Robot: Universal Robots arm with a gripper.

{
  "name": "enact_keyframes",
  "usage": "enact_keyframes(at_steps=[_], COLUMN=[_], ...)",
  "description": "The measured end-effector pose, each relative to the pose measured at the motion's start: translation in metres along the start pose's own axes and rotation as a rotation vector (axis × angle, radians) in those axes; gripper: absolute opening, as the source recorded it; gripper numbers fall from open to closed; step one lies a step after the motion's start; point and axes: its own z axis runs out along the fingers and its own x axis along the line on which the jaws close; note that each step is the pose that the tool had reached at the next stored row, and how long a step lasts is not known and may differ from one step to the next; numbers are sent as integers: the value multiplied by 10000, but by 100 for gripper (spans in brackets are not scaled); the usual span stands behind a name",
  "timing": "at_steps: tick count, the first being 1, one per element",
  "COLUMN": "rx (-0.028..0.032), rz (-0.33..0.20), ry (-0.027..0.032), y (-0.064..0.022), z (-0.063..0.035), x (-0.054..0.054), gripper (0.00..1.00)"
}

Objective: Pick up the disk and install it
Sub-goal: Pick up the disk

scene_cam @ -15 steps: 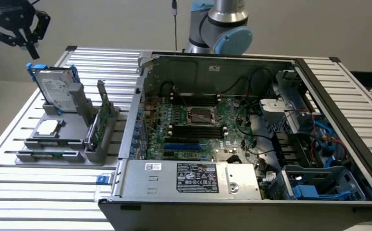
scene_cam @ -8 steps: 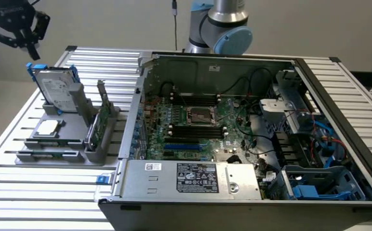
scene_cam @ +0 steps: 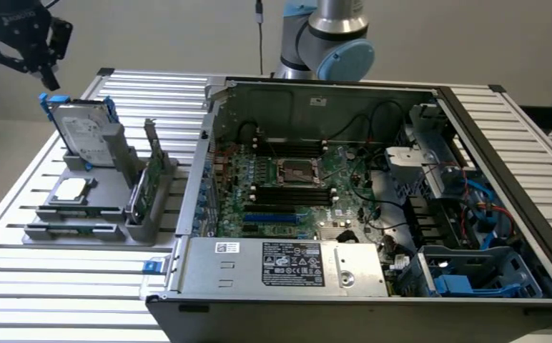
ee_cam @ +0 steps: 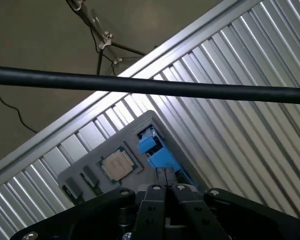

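Your jaws were shut and empty, near the disk (scene_cam: 79, 132) | disk stood in its holder (scene_cam: 116, 151) | not picked up, not installed

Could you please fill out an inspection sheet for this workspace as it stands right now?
Surface: ribbed metal table, carrying a grey holder and an open computer case.
Job's things: disk standing upright in the holder, not yet picked up.
Clutter: processor chip lying flat and green circuit card standing on edge, both on the same holder.
Grippers: gripper above the disk, jaws shut, holding nothing.
Cables: black cables and blue cables inside the case.
Surroundings: arm's base beyond the case; plain wall.
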Motion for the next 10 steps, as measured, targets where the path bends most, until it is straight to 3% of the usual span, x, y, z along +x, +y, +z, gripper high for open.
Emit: enact_keyframes(at_steps=[10], rx=[78], rz=[-1672], ry=[185], y=[3], z=[8], x=[2], gripper=[11])
